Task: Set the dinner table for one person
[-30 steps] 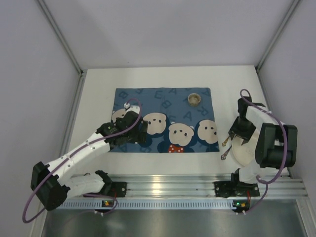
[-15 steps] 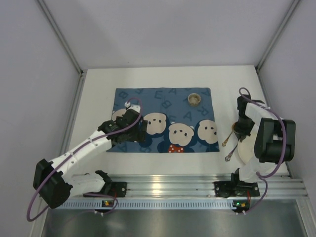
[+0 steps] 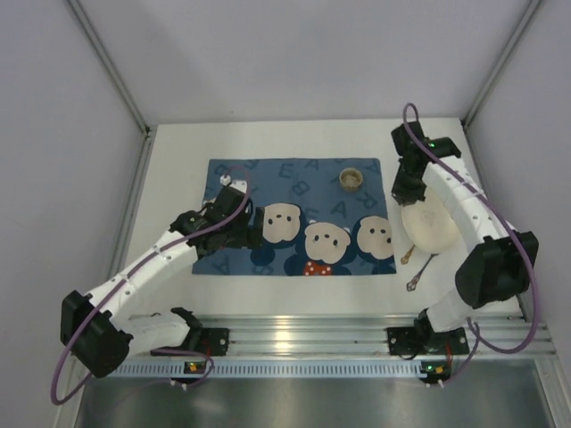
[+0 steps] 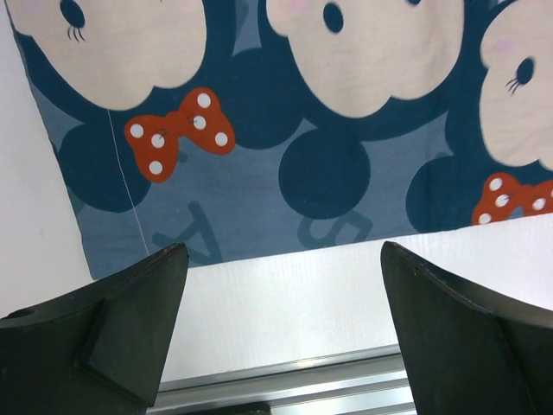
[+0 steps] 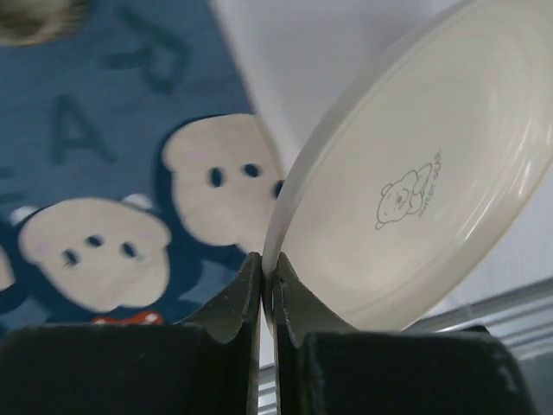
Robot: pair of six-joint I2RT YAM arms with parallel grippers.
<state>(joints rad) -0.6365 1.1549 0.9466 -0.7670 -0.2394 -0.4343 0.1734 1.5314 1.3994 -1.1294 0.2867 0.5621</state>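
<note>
- The right gripper (image 5: 266,278) is pinched shut on the rim of the plate (image 5: 415,199). The plate hangs tilted, its bear-printed face toward the wrist camera.
- From above, the plate hangs off the 3 o'clock edge of the mat (image 4: 259,190).
- The left gripper (image 4: 281,333) is spread wide and holds nothing, above the mat's 8 o'clock part.
- The cup (image 3: 351,179) stands at the mat's 1 o'clock corner; I cannot tell what is in it.
- A second ago the plate sat low by the right arm's base at 5 o'clock. It is now raised and farther out; the left arm has barely moved.
- The table (image 3: 178,169) lies under everything, with the mat at its middle.
- Count: one plate, one cup, one mat, and two utensils (image 3: 419,276) on the table at the mat's 4 o'clock.
</note>
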